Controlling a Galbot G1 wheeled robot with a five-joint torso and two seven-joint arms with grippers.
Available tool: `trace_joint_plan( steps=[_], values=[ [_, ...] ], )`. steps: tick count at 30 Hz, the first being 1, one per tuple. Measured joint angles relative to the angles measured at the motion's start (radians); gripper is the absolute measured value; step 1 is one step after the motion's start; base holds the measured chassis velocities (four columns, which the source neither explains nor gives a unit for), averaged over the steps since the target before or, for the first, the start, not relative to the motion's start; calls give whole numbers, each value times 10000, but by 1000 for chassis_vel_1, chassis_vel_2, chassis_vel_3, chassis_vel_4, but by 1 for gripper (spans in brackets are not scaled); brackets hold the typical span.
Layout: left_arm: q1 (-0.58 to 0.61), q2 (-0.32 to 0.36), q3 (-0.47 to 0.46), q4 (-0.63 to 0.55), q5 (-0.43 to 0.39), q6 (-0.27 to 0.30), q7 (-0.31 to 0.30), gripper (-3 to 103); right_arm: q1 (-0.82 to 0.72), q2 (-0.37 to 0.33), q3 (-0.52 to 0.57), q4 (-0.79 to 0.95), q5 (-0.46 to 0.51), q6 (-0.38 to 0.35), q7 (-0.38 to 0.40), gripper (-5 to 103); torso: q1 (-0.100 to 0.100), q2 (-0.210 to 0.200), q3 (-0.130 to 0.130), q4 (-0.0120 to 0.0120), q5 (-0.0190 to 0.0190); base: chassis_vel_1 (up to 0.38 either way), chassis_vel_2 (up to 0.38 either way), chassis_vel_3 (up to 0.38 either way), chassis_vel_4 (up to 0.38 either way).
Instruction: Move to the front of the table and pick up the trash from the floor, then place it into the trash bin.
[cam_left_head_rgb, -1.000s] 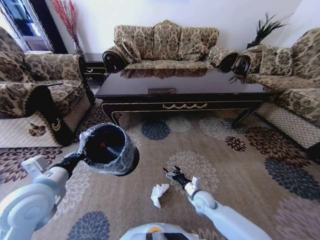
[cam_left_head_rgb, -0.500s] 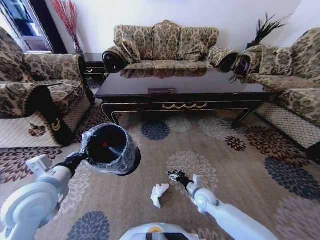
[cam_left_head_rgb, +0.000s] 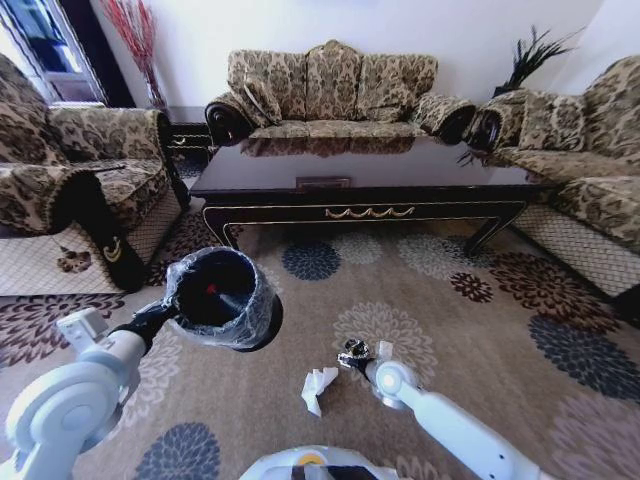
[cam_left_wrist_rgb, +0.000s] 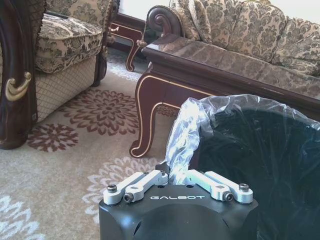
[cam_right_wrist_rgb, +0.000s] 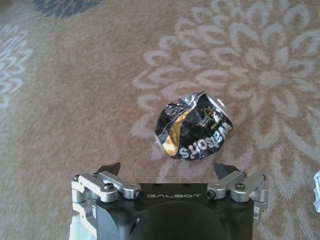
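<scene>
**Crushed can lined up between wide-open jaws**

The right gripper (cam_right_wrist_rgb: 170, 172) was held spread over the dark crumpled can (cam_right_wrist_rgb: 194, 131), at 12 o'clock, on the carpet (cam_right_wrist_rgb: 75, 100). The bin (cam_left_head_rgb: 222, 296) was kept pinched at its liner by the left gripper (cam_left_wrist_rgb: 176, 176). White paper (cam_left_head_rgb: 320, 388) was left nearby; the label was clearly readable.

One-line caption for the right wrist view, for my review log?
Open right gripper poised above a crushed dark can lying on the flower-patterned carpet.
</scene>
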Motion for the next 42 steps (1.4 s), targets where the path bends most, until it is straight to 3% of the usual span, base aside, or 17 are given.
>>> trace_joint_plan(
  steps=[10, 23, 42],
  values=[
    [20, 115, 23, -2, 37, 0, 3, 4, -306, 1017, 1398, -602, -142, 624, -32, 100, 0, 0, 0, 0, 0, 0, 0, 0, 0],
    [115, 83, 5, -152, 98, 0, 3, 4, -724, 1127, 1769, -731, -521, 698, 180, 100, 0, 0, 0, 0, 0, 0, 0, 0, 0],
    [243, 85, -145, -246, 96, -4, -6, 4, -532, 2194, 2178, -1521, -683, 947, 128, 100, 0, 0, 0, 1, 0, 0, 0, 0, 0]
  ],
)
